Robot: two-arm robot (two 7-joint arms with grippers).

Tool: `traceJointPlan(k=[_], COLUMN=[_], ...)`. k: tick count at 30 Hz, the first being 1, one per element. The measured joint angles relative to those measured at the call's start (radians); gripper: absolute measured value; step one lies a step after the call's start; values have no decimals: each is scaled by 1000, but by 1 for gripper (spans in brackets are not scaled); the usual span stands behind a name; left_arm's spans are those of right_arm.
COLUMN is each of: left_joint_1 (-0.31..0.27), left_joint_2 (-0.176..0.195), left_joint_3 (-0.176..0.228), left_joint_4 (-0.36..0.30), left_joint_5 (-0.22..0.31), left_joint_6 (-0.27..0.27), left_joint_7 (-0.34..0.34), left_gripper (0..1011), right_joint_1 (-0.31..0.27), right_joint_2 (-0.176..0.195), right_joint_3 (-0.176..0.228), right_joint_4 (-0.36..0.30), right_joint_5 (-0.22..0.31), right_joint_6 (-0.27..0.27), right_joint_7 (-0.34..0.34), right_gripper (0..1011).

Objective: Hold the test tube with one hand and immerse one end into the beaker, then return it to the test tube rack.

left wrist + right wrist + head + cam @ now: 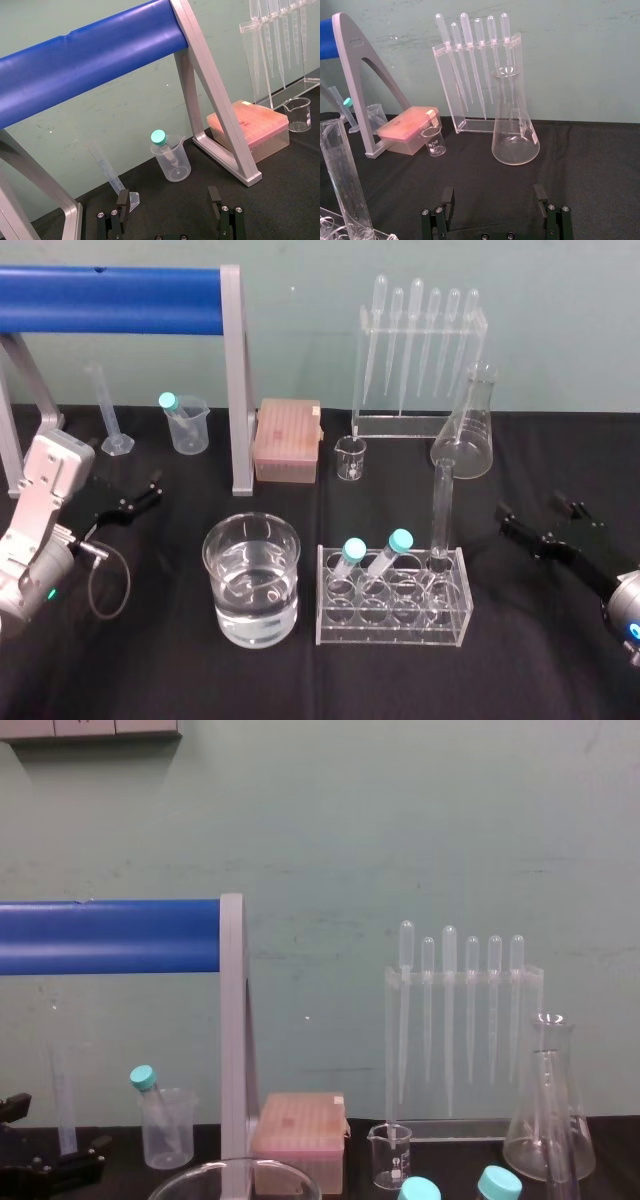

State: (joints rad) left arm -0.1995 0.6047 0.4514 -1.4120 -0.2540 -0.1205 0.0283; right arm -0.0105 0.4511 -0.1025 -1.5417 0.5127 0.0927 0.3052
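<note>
test tube (441, 502) upright in rack (392, 636) | left pincer (140, 496) wide, empty | right pincer (535, 510) wide, empty

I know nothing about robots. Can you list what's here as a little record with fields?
rack: clear plastic rack, also holding two teal-capped tubes
tube: long clear glass test tube, upright at the rack's right end
beaker: wide clear glass beaker holding clear liquid, left of the rack
left claw: open, empty, left of the beaker
right claw: open, empty, right of the rack
</note>
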Motion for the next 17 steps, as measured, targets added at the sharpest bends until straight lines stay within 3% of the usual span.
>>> traceJointPlan(k=[17], left_joint_1=[0], left_joint_2=[0], left_joint_3=[0], left_joint_4=[0], left_joint_5=[0], left_joint_6=[0], left_joint_7=[0], left_gripper=[1000], right_joint_1=[-8], right_joint_2=[0], right_joint_3=[5], right_joint_4=[-7], right_joint_5=[0], right_joint_6=[-1], right_joint_7=[-5], right_gripper=[1000])
